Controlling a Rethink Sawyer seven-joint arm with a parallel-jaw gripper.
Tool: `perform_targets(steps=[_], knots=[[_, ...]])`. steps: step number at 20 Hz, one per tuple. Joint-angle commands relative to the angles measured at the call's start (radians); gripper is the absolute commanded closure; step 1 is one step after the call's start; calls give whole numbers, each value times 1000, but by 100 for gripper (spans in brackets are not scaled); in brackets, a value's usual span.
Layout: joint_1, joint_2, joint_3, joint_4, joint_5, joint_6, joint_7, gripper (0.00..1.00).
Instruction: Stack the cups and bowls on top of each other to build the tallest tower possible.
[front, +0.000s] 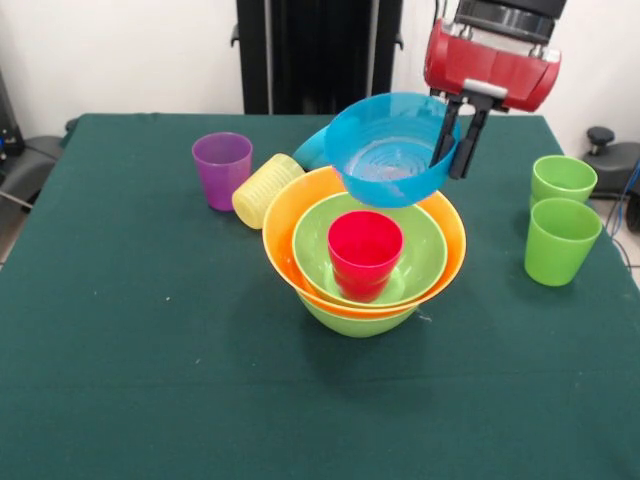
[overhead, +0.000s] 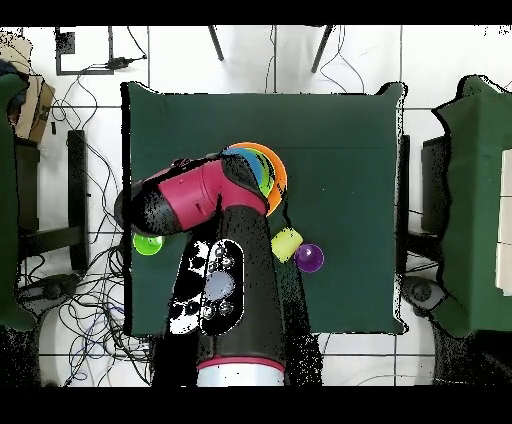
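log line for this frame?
gripper: shut on blue bowl rim | bowl: tilted, lifted over tower | red cup: topmost, upright

A robotics lab: loose cables (overhead: 80, 290) strewn over tiled floor (overhead: 340, 60).

A dark green cloth-covered table (front: 150, 330) stands before a white wall (front: 120, 50), over pale tiled floor (overhead: 440, 60) with tangled cables (overhead: 90, 290) at nine o'clock.

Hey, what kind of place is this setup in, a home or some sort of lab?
Most likely a robotics lab or test room: a green-covered table stands on a tiled floor strewn with loose cables, and the robot arm works at it among plastic cups and bowls.
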Motion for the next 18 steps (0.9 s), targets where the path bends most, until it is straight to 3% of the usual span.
perform_targets(steps=[1, 8, 18], knots=[[16, 76, 14, -54, -107, -84, -24, 100], [26, 88, -11, -59, -107, -123, -31, 100], [-14, 110, 28, -66, -84, -140, -91, 100]])
